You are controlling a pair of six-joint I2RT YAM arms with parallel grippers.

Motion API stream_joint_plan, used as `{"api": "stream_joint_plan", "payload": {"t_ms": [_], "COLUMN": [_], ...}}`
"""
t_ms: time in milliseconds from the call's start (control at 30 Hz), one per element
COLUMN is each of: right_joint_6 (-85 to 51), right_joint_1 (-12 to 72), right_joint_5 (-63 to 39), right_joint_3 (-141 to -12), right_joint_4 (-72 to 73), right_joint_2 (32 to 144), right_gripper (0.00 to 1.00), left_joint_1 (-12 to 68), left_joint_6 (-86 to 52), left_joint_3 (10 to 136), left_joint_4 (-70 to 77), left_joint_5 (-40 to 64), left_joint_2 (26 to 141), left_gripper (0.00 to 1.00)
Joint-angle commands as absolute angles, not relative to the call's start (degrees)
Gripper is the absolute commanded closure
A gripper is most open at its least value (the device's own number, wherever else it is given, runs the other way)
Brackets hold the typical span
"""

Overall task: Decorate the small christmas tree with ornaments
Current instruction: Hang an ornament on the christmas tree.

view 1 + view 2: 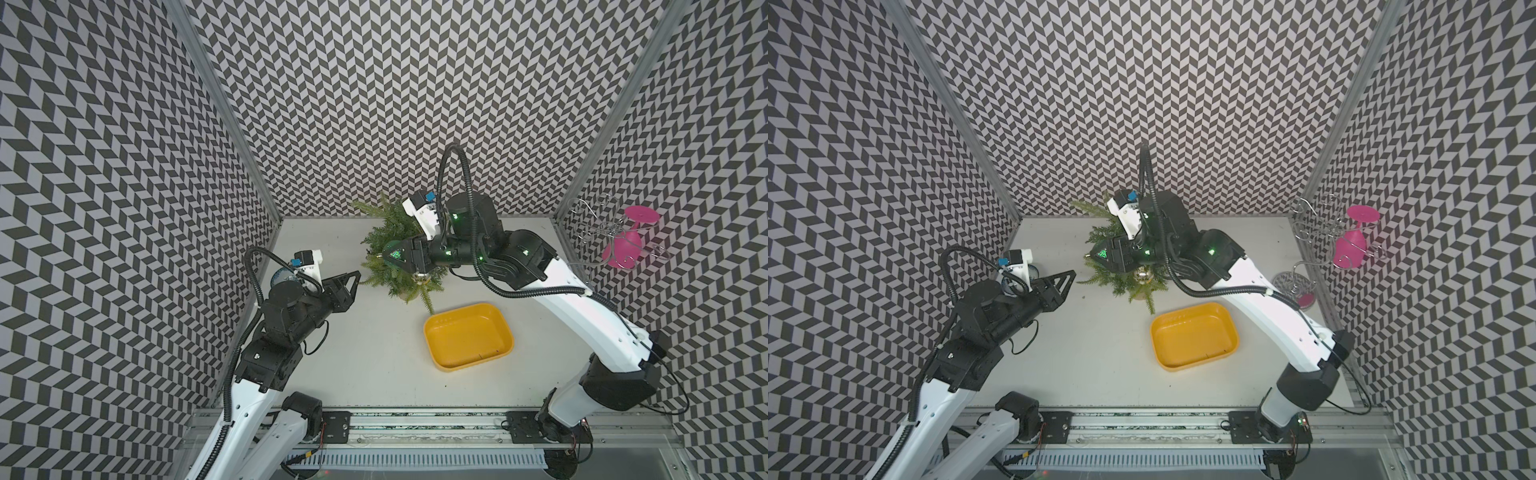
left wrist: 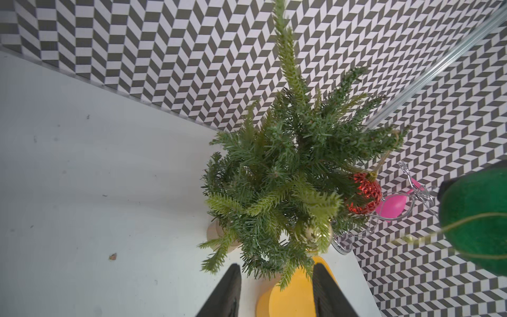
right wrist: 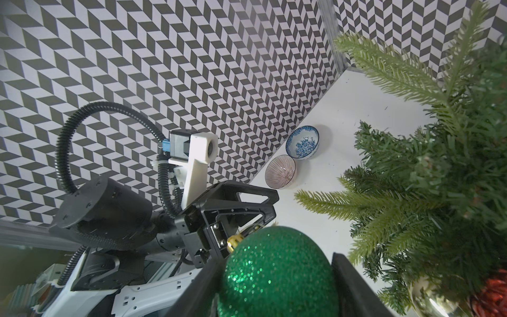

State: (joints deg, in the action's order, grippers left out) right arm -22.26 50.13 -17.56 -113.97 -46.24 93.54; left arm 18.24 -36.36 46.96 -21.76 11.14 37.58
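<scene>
The right arm (image 1: 532, 253) hides much of the tree (image 1: 390, 232) in both top views, branches cover most of the gold ball (image 2: 311, 232), and the green ball (image 3: 277, 274) is cut off at the edge.

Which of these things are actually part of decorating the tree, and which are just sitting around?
Part of the job:
tree
green bauble, not yet hung
red bauble, on the tree
gold bauble, on the tree

Just lying about:
tray, perhaps the baubles' holder, now empty
goblet on its rack
blue bowl
striped bowl
</scene>
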Motion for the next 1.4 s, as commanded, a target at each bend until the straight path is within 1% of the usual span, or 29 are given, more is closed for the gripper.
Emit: {"api": "stream_joint_plan", "payload": {"t_ms": [0, 367, 600, 733, 1067, 1367], "right_joint_6": [-21.3, -20.5, -19.5, -19.4, -19.4, -19.5], "right_joint_1": [50.7, 51.6, 51.5, 51.3, 50.6, 50.1], "right_joint_5": [-18.0, -18.9, -14.9, -13.4, -11.5, -10.5], "right_joint_3": [-116.5, -121.9, -123.9, -123.9, -122.3, -120.2], "right_joint_4": [-44.1, -44.5, -46.4, -46.9, -46.8, -46.2], "right_joint_2": [95.5, 101.7, 103.7, 103.7, 102.5, 101.4], "right_gripper": [0.41, 0.41, 0.41, 0.41, 0.41, 0.42], "left_joint_1": [17.8, 17.8, 17.7, 17.7, 17.8, 17.8], "left_joint_6": [-37.6, -37.2, -37.2, -37.1, -36.4, -36.4], "left_joint_3": [48.4, 47.6, 47.5, 47.4, 46.7, 46.5], "left_joint_4": [-23.8, -23.9, -23.7, -23.0, -18.3, -16.6], "left_joint_5": [8.3, 8.2, 8.4, 9.3, 13.7, 14.5], "left_joint_2": [36.6, 36.2, 36.3, 36.6, 37.6, 39.1], "left_gripper": [0.54, 0.54, 0.53, 0.53, 0.48, 0.47]}}
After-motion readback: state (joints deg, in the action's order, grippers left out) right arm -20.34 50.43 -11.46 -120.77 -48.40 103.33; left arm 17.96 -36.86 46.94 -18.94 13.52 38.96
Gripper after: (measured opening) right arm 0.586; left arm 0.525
